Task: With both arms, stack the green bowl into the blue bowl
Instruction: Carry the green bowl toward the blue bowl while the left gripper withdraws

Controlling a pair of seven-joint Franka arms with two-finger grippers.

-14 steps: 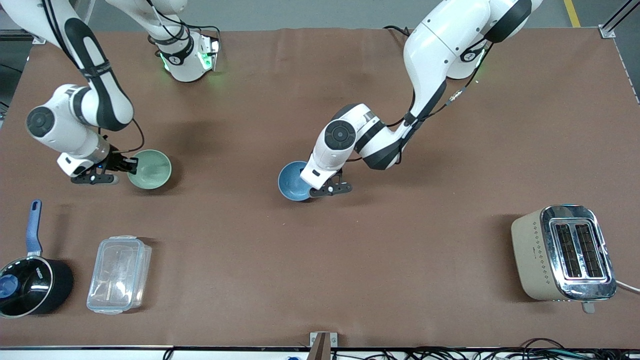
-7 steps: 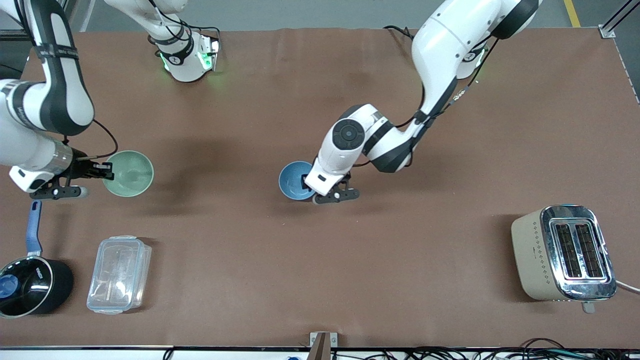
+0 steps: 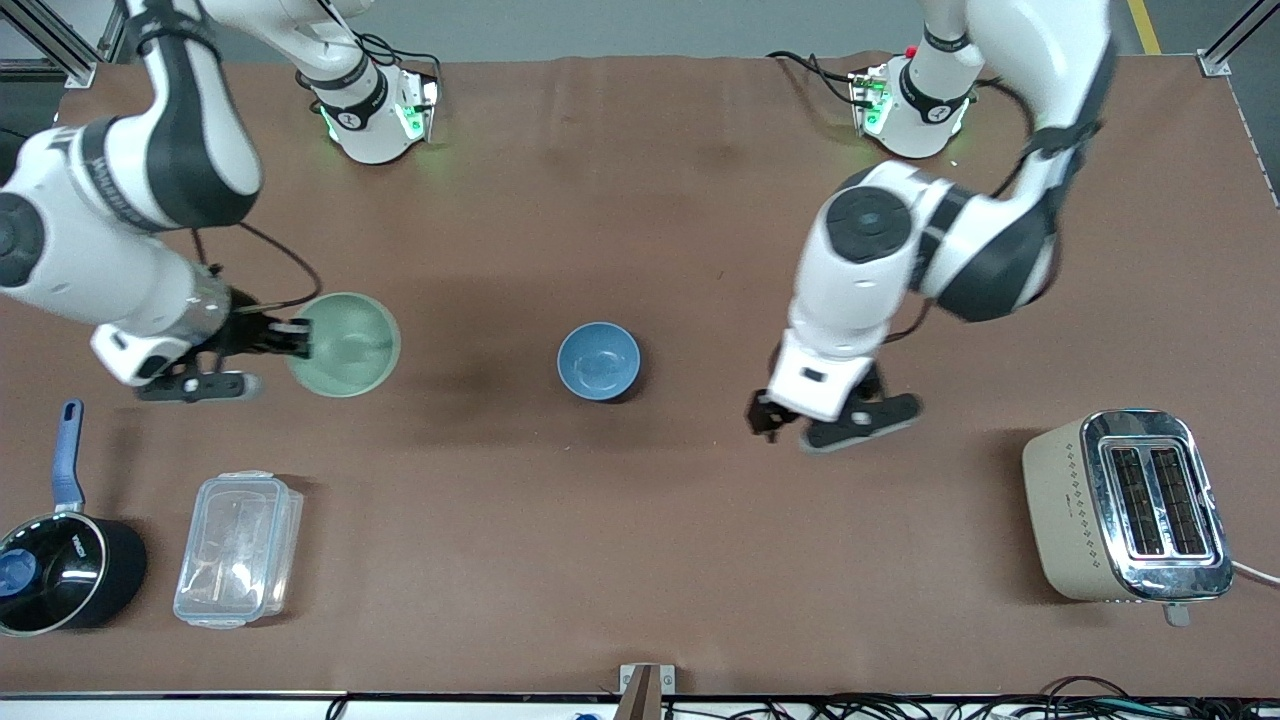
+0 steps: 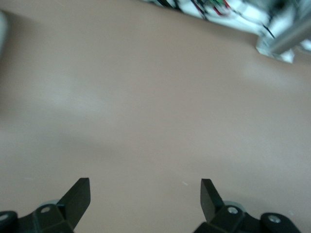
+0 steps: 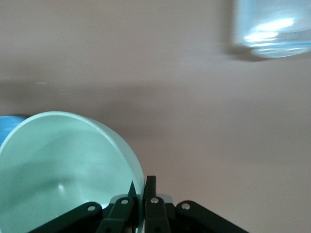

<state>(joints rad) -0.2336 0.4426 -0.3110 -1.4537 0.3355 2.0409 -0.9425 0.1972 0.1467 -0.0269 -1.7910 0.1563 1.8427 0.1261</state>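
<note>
The pale green bowl [image 3: 345,344] hangs above the table toward the right arm's end, held by its rim. My right gripper [image 3: 298,338] is shut on that rim; in the right wrist view the bowl [image 5: 63,170] fills the lower corner with the gripper [image 5: 141,187] pinching its rim. The blue bowl [image 3: 598,361] sits upright on the table at the middle; a sliver of it [image 5: 7,126] shows past the green bowl. My left gripper [image 3: 775,418] is open and empty over bare table between the blue bowl and the toaster; it [image 4: 145,194] sees mat and the table's edge.
A clear lidded plastic box [image 3: 238,548] and a black saucepan with a blue handle [image 3: 55,560] stand near the front edge at the right arm's end. A beige toaster [image 3: 1128,505] stands at the left arm's end. The box also shows in the right wrist view [image 5: 272,26].
My left gripper has let go of the blue bowl and swung away toward the toaster. My right gripper has carried the green bowl up and toward the blue bowl.
</note>
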